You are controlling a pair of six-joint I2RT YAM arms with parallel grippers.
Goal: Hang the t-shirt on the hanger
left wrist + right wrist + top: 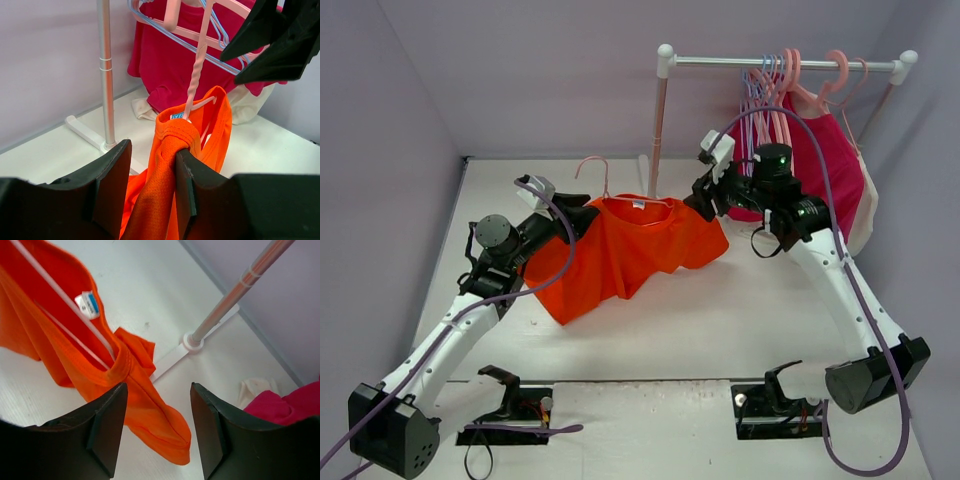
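The orange t-shirt is hanging in the air above the middle of the worktop. The pink hanger is poking into its neck, hook pointing up. The left pincer is pinching a bunch of cloth at the shirt's left side. The right pincer is hanging over the right side with its jaws apart, holding nothing. I think the shirt is light and floppy, so it may be slipping off that thin, smooth hanger easily. The thick seam by the neck looks best for grabbing.
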